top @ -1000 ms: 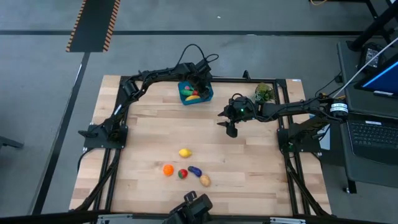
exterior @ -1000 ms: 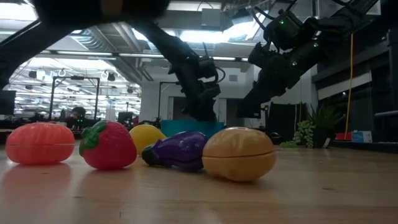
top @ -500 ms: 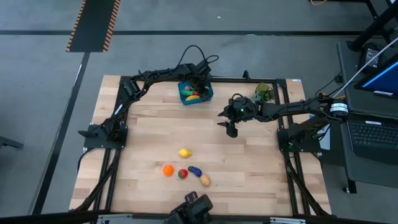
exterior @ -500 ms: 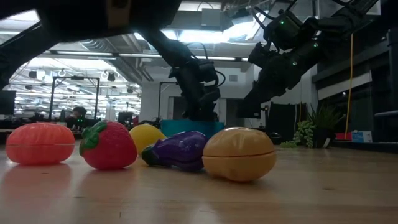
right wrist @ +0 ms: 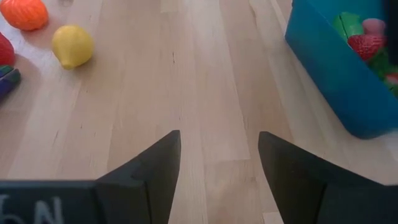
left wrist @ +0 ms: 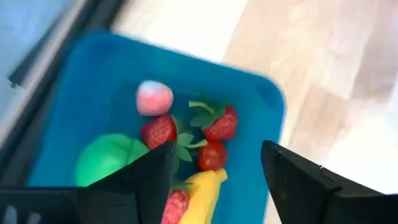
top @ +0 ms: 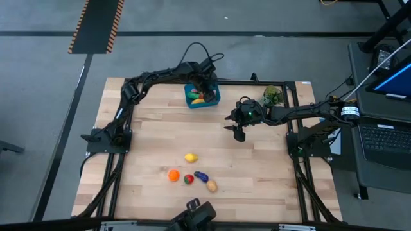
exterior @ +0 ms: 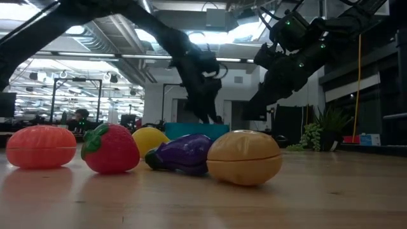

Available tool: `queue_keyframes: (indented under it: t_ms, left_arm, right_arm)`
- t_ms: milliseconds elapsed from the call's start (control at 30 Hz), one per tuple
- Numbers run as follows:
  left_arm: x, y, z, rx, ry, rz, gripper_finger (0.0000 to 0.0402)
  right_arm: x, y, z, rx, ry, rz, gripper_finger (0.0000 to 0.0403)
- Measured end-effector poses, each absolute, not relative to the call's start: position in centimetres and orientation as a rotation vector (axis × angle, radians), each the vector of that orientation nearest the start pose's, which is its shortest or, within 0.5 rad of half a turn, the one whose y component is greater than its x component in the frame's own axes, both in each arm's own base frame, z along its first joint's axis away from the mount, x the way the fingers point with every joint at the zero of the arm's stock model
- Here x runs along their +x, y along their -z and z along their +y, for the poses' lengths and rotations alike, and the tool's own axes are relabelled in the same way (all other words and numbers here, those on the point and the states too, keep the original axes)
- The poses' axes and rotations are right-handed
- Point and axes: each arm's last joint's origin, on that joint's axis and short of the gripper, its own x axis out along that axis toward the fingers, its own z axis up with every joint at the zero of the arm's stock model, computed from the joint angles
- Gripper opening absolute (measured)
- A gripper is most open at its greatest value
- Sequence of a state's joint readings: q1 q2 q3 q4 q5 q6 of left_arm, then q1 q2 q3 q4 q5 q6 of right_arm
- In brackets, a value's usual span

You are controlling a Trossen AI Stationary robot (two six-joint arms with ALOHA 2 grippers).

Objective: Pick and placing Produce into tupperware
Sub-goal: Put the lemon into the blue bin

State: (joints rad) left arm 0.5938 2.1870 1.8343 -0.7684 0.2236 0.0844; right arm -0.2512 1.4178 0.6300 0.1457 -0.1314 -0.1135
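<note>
The blue tupperware (top: 201, 96) stands at the table's far edge; it holds strawberries (left wrist: 219, 124), a green pepper (left wrist: 109, 158), a banana (left wrist: 202, 190) and a pink piece (left wrist: 154, 98). My left gripper (left wrist: 214, 180) hovers open just above it. My right gripper (right wrist: 217, 165) is open above bare wood at mid-table (top: 239, 133), touching nothing. Near the near edge lie a lemon (top: 190, 157), an orange (top: 173, 174), a strawberry (top: 188, 179), a purple eggplant (top: 201, 176) and a tan potato (top: 211, 186).
A leafy green plant (top: 273, 96) sits at the far right corner. A black frame (top: 128, 83) borders the table. A camera mount (top: 196, 213) stands at the near edge. Bare wood lies between the box and the loose produce.
My left gripper has risen a little above the tupperware and shifted slightly toward the far edge. The right arm and the loose produce have kept still.
</note>
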Motion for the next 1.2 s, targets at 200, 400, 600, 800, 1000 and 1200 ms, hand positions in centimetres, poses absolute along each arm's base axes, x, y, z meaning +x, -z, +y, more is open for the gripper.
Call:
queue_keyframes:
  t_ms: [200,400,600,800,1000,1200]
  left_arm:
    - [37.3,-25.7,24.6,-0.306,-0.284,0.965,0.0234]
    - [35.9,-32.1,22.3,-0.13,-0.276,0.805,0.023]
    - [33.9,-36.6,19.6,-0.057,-0.269,0.697,0.0233]
    - [32.2,-35.8,16.2,-0.026,-0.226,0.649,0.0228]
    - [29.0,-32.8,12.5,-0.03,-0.212,0.526,0.0232]
    - [24.8,-30.0,8.2,-0.031,-0.174,0.457,0.0233]
  right_arm:
    - [26.5,-17.6,-6.4,0.014,0.081,0.623,0.0218]
    - [26.6,-17.7,-6.4,0.012,0.082,0.612,0.0218]
    - [26.7,-17.8,-6.4,0.008,0.082,0.603,0.0218]
    - [26.9,-18.1,-6.5,0.002,0.085,0.56,0.0218]
    - [26.9,-18.2,-6.5,0.002,0.086,0.553,0.0218]
    - [27.0,-18.3,-6.5,0.028,0.092,0.543,0.0218]
